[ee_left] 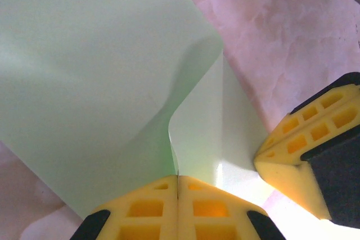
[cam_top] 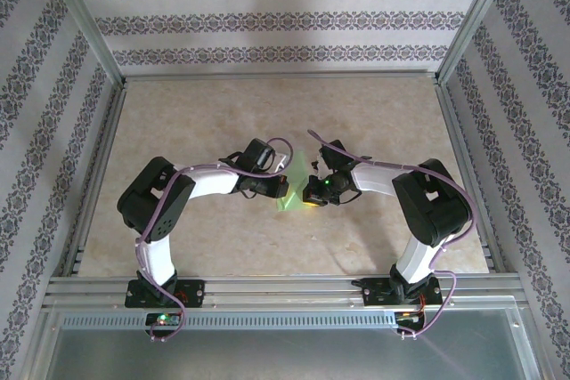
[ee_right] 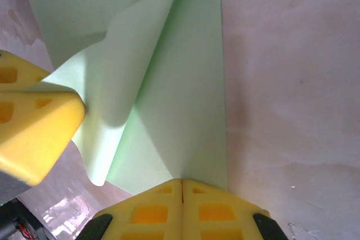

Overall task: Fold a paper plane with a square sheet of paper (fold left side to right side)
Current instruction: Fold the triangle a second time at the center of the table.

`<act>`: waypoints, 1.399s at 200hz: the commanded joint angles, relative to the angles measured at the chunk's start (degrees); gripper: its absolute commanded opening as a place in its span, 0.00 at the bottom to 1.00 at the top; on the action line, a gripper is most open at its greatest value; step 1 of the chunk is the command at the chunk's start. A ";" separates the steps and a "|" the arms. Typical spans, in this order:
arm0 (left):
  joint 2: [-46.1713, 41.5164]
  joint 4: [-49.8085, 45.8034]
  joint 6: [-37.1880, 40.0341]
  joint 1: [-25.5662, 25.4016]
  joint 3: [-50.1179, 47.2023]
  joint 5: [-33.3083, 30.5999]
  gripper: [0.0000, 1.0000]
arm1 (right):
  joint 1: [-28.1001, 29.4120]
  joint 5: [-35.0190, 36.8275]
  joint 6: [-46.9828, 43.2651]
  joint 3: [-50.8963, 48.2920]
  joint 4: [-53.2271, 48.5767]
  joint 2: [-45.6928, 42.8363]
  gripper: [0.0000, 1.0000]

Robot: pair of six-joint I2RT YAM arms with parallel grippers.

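- I see the table (cam_top: 285,113) as a pale beige, marbled top, glossy enough in the left wrist view to throw glare near my fingers.
- Walls (cam_top: 285,20) stand at 9, 12 and 3 o'clock, papered in white with bands of purple floral pattern; slanted metal posts (cam_top: 85,20) frame the corners.
- Metal rails (cam_top: 285,284) run along the 6 o'clock edge, and both arms are bolted to them, the left arm (cam_top: 160,211) at 7 o'clock and the right arm (cam_top: 427,206) at 5 o'clock.
- The paper (cam_top: 292,198) sits just toward 6 o'clock of the table's middle, between the two grippers, light green and partly lifted off the surface.
- The left gripper (ee_left: 178,179) has its yellow fingers pressed together, pinching an edge of the paper (ee_left: 101,82), which curls up in a soft bend toward 12 o'clock.
- The right gripper (ee_right: 181,184) is likewise clamped tight on a corner of the paper (ee_right: 185,82); one flap arches over toward 10 o'clock.
- In each wrist view the other gripper shows close beside the sheet, touching it.
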 commanded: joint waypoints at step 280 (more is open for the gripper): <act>1.87 -3.60 5.78 1.98 2.86 -3.05 0.00 | 0.57 3.65 -1.68 0.89 -5.23 1.41 0.00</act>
